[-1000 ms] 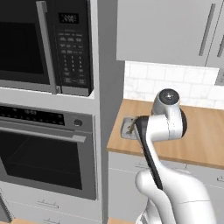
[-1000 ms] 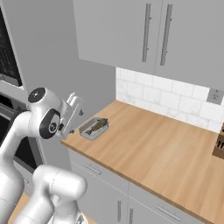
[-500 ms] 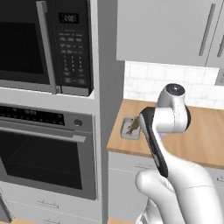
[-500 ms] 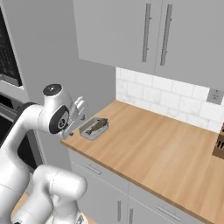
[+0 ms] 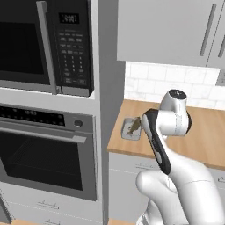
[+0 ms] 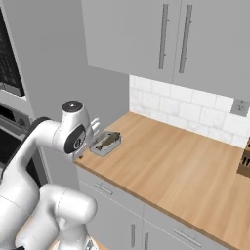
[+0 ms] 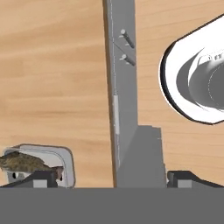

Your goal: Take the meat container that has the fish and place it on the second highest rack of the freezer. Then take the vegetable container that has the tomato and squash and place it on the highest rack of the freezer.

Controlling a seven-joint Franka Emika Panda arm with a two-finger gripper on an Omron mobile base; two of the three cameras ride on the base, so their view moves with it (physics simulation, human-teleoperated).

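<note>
A small grey meat container [image 6: 106, 143] holding a brown fish [image 6: 108, 140] sits on the wooden counter [image 6: 180, 176] at its left front corner, next to the tall oven cabinet. It also lies at the counter's near left corner in the left base view, as the meat container [image 5: 130, 128]. My gripper [image 6: 93, 131] hovers just left of and above it, open, with nothing between its fingers. In the hand view the gripper [image 7: 113, 178] points down at the counter edge, and the meat container [image 7: 48, 159] with the fish [image 7: 22, 161] lies by the left fingertip [image 7: 41, 177].
A microwave [image 5: 44, 44] and a wall oven [image 5: 44, 162] fill the tall cabinet left of the counter. Upper cabinets [image 6: 161, 39] hang over the counter. A knife block [image 6: 244, 163] stands at the far right. Drawer fronts with handles [image 7: 127, 48] run below the counter edge.
The arm has swung its elbow toward the counter and the hand has moved closer to the fish container. The container has not moved.
</note>
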